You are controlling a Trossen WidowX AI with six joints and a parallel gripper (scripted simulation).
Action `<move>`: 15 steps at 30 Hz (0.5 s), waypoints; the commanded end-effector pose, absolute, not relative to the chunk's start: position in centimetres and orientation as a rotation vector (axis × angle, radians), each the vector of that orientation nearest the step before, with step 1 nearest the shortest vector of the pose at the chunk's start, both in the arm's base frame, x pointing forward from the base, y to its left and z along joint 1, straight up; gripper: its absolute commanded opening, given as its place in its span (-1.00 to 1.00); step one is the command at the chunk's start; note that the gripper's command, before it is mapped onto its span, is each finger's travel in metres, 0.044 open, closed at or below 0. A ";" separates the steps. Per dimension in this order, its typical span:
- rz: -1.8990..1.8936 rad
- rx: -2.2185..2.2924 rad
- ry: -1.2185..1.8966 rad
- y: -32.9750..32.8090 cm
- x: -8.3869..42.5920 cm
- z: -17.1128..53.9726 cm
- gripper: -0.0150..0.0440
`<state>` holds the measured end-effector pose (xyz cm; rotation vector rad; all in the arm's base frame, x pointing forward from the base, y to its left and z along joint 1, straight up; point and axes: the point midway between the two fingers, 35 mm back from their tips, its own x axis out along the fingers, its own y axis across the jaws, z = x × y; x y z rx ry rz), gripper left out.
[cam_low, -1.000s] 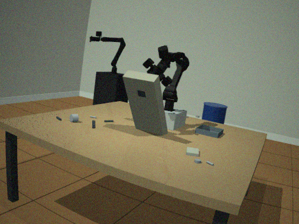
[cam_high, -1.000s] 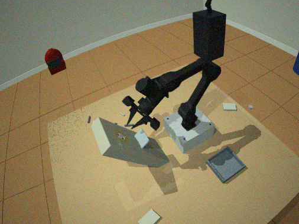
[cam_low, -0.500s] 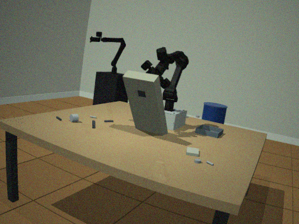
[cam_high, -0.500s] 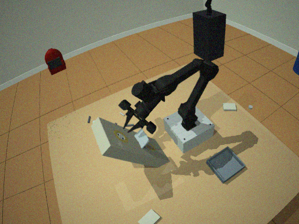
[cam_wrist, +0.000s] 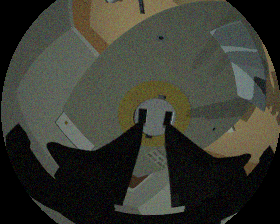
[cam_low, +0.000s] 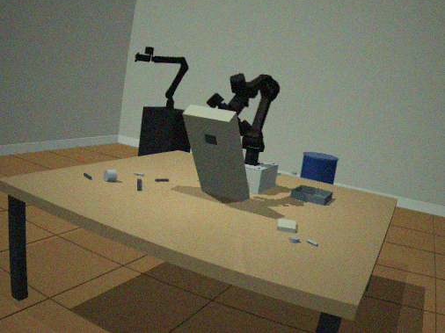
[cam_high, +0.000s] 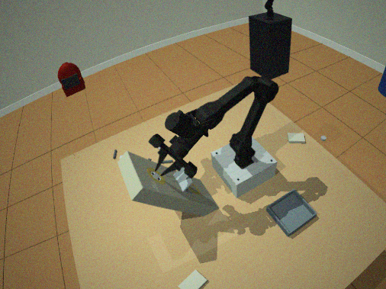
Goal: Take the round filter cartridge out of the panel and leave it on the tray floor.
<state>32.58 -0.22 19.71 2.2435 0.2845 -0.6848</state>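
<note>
The round light grey cartridge (cam_high: 156,176) (cam_wrist: 155,106) sits in the sloping grey service panel (cam_high: 131,179) (cam_low: 220,162) (cam_wrist: 190,55), inside a yellow ring (cam_wrist: 129,107). Its two dark slots show in the wrist view. My gripper (cam_high: 159,174) (cam_wrist: 154,127) is partly open, with nothing between its fingers. The fingertips are at the cartridge face, overlapping the lower ends of the two slots in the wrist view; whether they are inside the slots I cannot tell. The panel hides the fingertips in the exterior view. The grey-blue tray (cam_high: 291,232) (cam_low: 310,199) stands empty beside the robot base.
A pale plate (cam_high: 184,181) (cam_wrist: 243,80) stands out from the panel face beside the gripper. The white base block (cam_high: 253,181) (cam_low: 265,179) lies between panel and tray. A white cylinder (cam_low: 110,176) and small dark bars lie behind the panel. A pale block (cam_high: 193,280) (cam_low: 287,226) lies farther off.
</note>
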 end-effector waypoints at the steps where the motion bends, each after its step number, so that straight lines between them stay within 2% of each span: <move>1: -0.687 2.245 0.281 -0.3 33.0 19.3 -0.13; 15: -0.687 2.245 0.280 -0.3 33.2 19.1 -0.13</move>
